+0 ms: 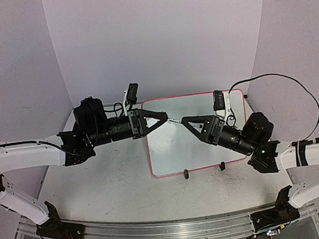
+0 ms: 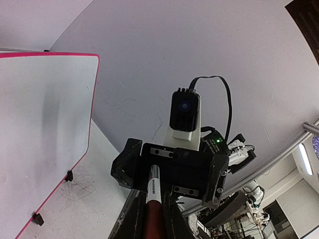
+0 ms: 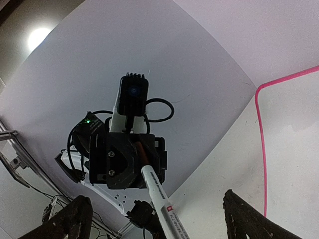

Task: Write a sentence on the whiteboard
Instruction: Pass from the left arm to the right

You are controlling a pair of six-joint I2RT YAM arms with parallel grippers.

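While over whiteboard point(image 1: 199, 152), marker point(image 1: 174, 120) between claws point(image 1: 164, 118) point(image 1: 184, 120)

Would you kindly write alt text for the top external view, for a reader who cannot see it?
Two robot arms meet nose to nose above the pink-framed whiteboard: the left gripper is shut on a marker that points toward the open right gripper. The whiteboard lies on a scuffed table and shows no writing.
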